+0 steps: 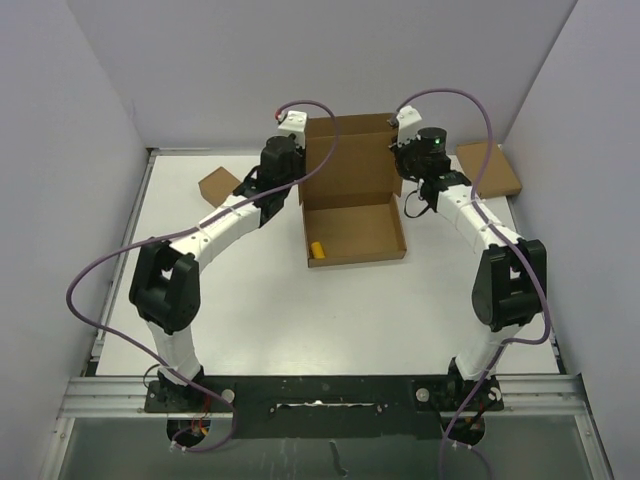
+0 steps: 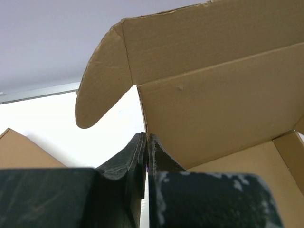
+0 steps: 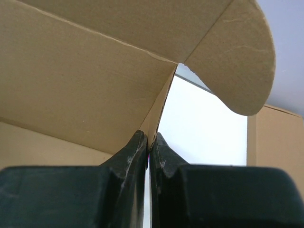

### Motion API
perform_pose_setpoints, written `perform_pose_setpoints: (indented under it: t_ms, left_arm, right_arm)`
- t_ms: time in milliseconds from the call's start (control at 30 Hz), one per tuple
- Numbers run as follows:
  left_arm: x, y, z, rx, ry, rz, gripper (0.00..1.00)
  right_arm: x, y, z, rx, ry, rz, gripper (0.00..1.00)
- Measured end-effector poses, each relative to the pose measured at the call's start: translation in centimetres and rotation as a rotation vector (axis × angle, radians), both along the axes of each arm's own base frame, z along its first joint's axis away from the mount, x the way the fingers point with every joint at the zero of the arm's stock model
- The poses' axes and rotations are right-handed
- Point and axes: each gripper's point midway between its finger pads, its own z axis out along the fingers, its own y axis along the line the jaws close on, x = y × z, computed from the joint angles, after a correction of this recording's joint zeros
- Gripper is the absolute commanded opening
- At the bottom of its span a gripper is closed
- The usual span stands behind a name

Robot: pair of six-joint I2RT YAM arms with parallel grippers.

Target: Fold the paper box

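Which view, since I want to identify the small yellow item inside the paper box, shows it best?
Top external: the yellow item lies fully visible on the floor of the paper box, by its near-left corner. Both wrist views show the box's walls and flaps, never the item.

A robotics lab test cell: a white tabletop [image 1: 250, 300] boxed in by plain pale partition walls [image 1: 300, 60] along its left, far and right edges. A white-and-black jointed left arm [image 1: 215, 232] and a matching right arm [image 1: 488, 232] stand on a black base plate [image 1: 330, 392] and an aluminium rail [image 1: 100, 396] at its near edge. Loose purple cables [image 1: 88, 272] loop from them.
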Motion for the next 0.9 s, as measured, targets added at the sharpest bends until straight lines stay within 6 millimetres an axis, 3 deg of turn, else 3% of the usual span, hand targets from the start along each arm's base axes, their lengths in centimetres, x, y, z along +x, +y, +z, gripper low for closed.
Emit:
perform_pose_setpoints:
  t_ms: [200,333,500,900]
  left_arm:
    - [0.2,-0.3,0.8,-0.009,-0.047,0.048,0.00]
    - [-0.1,-0.7,0.2,-0.018,-0.054,0.061,0.00]
    - [-0.9,-1.1,-1.6,-0.035,-0.034,0.078,0.00]
    - [-2.3,-1.6,-1.9,-0.128,-0.061,0.124,0.00]
  right_arm:
    - [0.4,0.3,-0.7,0.001,-0.058,-0.062,0.00]
    - [0.1,-0.1,-2.0,0.012,-0.066,-0.099,0.00]
    - [-0.8,-0.3,-1.7,0.030,-0.089,-0.131,0.00]
    - [-3.1,-0.4,-1.7,0.030,-0.113,-0.174,0.00]
